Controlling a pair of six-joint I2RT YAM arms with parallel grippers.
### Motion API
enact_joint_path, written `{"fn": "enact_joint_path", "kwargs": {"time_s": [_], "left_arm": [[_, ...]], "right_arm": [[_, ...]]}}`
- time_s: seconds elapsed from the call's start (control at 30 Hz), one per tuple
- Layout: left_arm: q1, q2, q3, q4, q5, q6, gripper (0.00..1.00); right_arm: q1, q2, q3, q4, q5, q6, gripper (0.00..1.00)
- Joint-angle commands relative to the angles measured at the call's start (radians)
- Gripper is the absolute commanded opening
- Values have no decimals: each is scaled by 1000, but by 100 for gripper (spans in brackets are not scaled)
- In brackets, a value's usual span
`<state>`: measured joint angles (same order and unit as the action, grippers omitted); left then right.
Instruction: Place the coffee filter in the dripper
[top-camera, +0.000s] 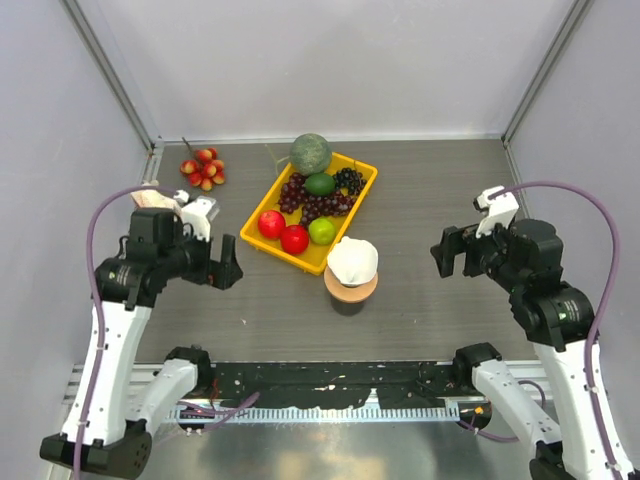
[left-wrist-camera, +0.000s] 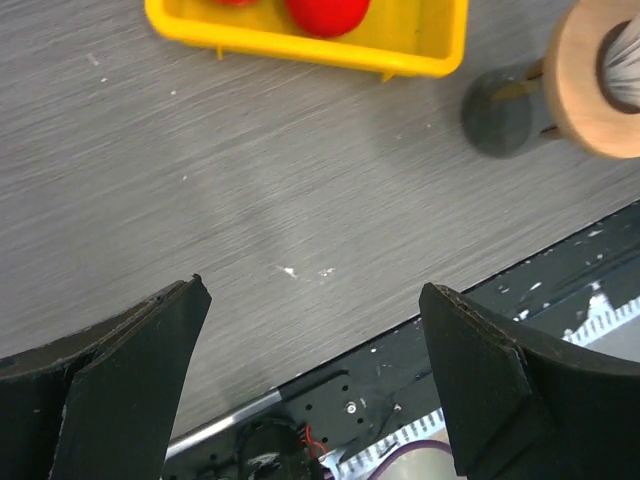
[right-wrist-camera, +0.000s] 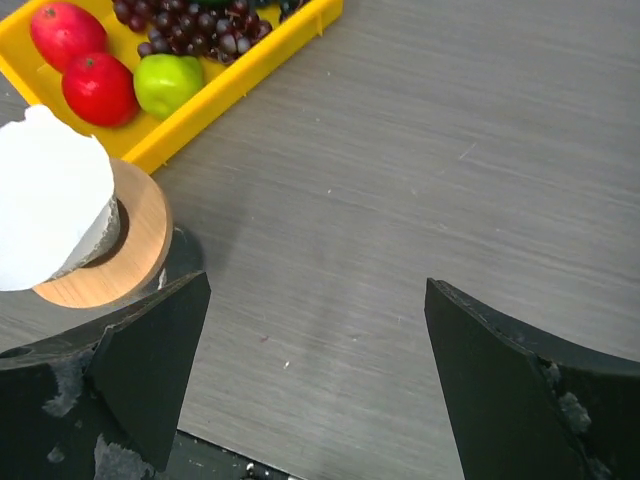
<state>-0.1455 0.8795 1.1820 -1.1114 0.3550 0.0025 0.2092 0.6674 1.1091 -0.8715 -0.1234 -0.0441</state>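
Observation:
The white coffee filter (top-camera: 352, 259) stands cone-shaped in the dripper, on a tan wooden ring (top-camera: 351, 288) at the table's middle. In the right wrist view the filter (right-wrist-camera: 45, 205) covers the dripper (right-wrist-camera: 97, 235), whose clear wall shows just under the paper. The left wrist view catches the dripper's ribbed cone (left-wrist-camera: 624, 70) inside the ring (left-wrist-camera: 580, 85). My left gripper (top-camera: 228, 262) (left-wrist-camera: 315, 290) hangs open to the left of the ring, with nothing between its fingers. To the right of the ring my right gripper (top-camera: 446, 254) (right-wrist-camera: 315, 285) is open and holds nothing.
A yellow tray (top-camera: 358, 196) behind the ring holds apples, grapes and limes, with a green melon (top-camera: 310, 153) at its far end. A bunch of red fruit (top-camera: 203, 168) lies back left. A beige paper bundle (top-camera: 150, 198) sits by the left arm. The ring rests on a dark stand (left-wrist-camera: 498, 110).

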Motion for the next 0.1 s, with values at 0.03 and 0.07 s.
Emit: {"fn": "enact_joint_path", "kwargs": {"time_s": [0.03,0.07], "left_arm": [[4,-79,-28,54,-117,5,99],[4,-83,-24,59,-125,5,99]], "right_arm": [[-11,-2,-3,32,-4,36,95],[-11,0,9,31,-4,29,95]]}}
